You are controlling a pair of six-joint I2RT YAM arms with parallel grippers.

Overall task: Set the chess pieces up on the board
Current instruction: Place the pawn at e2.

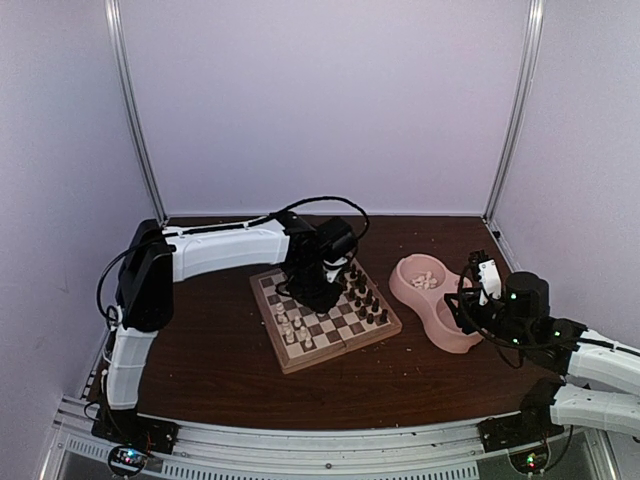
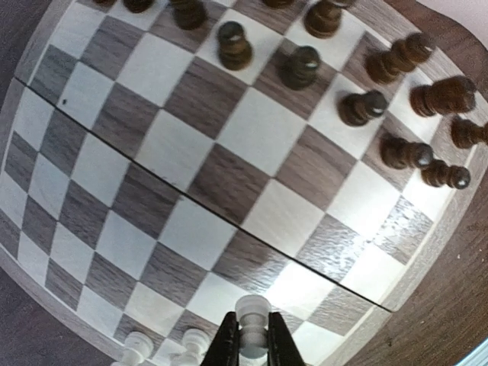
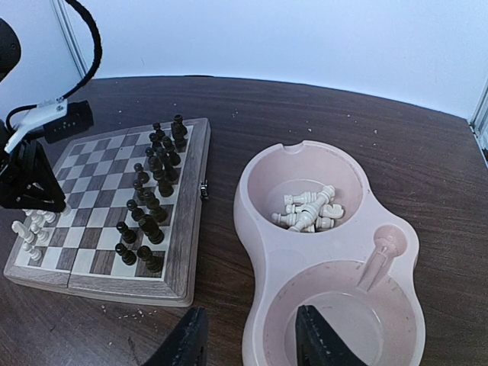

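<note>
The wooden chessboard (image 1: 352,332) lies mid-table, also in the left wrist view (image 2: 229,183) and the right wrist view (image 3: 194,229). My left gripper (image 2: 252,343) is shut on a cream-white pawn (image 2: 252,316), held just above the board's middle, beside two standing white pieces (image 2: 137,347). More white pieces (image 1: 295,328) stand on the board's left side. Several white pieces (image 3: 309,211) lie in the pink bowl's far cup. My right gripper (image 3: 248,343) is open and empty over the bowl's near cup.
Dark pieces (image 3: 149,202) fill two rows on the board's right side, also in the left wrist view (image 2: 366,107). The pink double bowl (image 1: 418,303) sits right of the board. White walls with metal posts enclose the table. Crumbs lie on the dark tabletop.
</note>
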